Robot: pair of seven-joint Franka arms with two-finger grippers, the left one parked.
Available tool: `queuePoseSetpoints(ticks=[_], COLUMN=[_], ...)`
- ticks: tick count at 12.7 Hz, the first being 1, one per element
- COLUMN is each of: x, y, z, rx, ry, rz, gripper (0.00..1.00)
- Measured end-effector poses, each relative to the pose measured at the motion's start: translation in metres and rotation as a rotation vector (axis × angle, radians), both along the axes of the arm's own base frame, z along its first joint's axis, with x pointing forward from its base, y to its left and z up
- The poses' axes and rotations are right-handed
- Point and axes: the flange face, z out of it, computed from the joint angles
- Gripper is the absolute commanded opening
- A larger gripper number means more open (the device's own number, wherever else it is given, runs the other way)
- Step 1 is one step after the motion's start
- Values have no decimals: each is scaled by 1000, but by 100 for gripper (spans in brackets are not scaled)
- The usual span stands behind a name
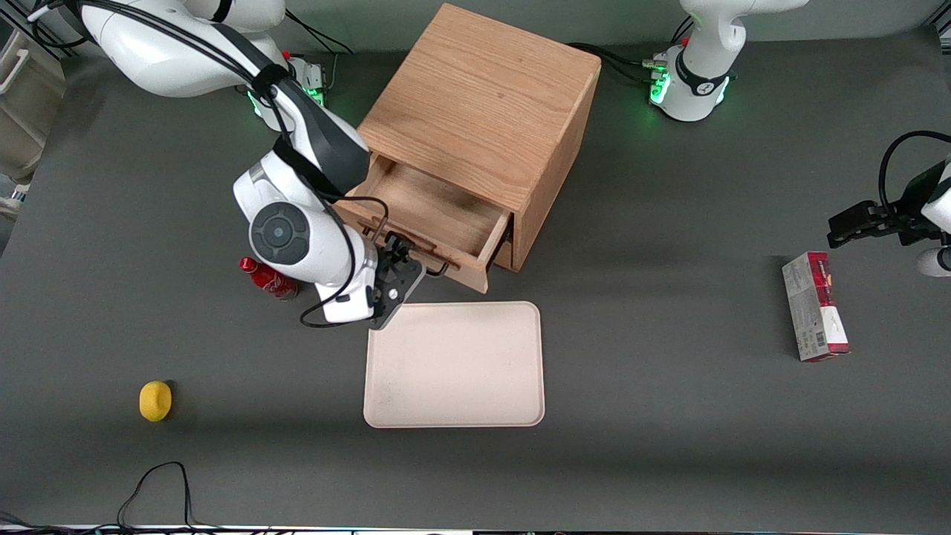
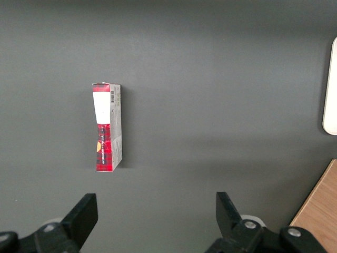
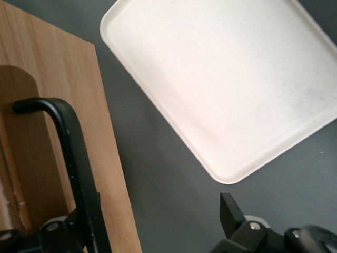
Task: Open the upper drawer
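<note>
The upper drawer of the oak cabinet stands pulled out toward the front camera, and its shallow wooden box shows empty. Its thin black wire handle runs along the drawer front. My right gripper is at the handle, at the end nearer the working arm. In the right wrist view the gripper is open: the handle lies against one finger, and the other fingertip stands well apart over the grey table. The bottom drawer is hidden under the upper one.
A cream tray lies just in front of the drawer, nearer the front camera; it also shows in the right wrist view. A red bottle lies beside my wrist. A yellow fruit sits nearer the camera. A red-and-white box lies toward the parked arm's end.
</note>
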Motion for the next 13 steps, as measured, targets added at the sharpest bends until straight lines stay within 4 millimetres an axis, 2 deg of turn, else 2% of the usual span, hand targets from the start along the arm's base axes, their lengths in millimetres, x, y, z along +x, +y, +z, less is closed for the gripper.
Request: queuePoseSetpoints(ticks=[3,6,13], x=[24,39,49], y=[-25,-45,-53], z=[-1,-5,10], rx=[-7,-10,-2], ry=[-21,-32,-65], rz=[-39,-40,-56], gripper=[100,100,100])
